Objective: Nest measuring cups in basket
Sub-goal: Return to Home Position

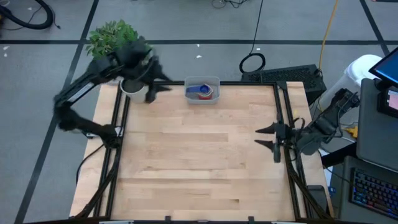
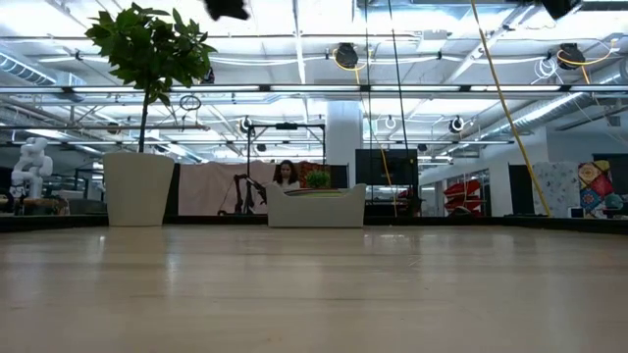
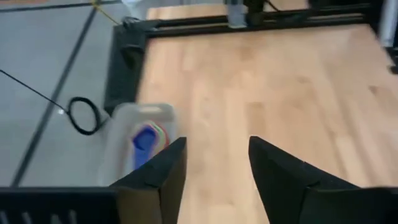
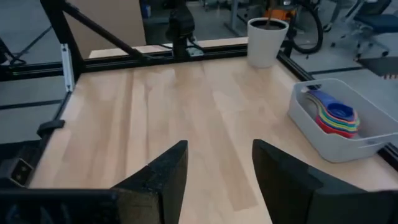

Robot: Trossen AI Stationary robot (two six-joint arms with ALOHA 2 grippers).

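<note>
The measuring cups [image 4: 336, 118] sit as one nested stack in the single basket [image 4: 329, 148], dark blue uppermost. Their handles lie along the basket's long axis, toward the white pot [image 4: 266, 40]. I cannot count them. The left claw [image 3: 216, 140] hovers just beside the basket on the pot's side, arm folded, fingers part open. The right claw [image 1: 260, 137] lies level, well apart from the basket at the surface's [image 1: 186, 162] edge, also part open.
</note>
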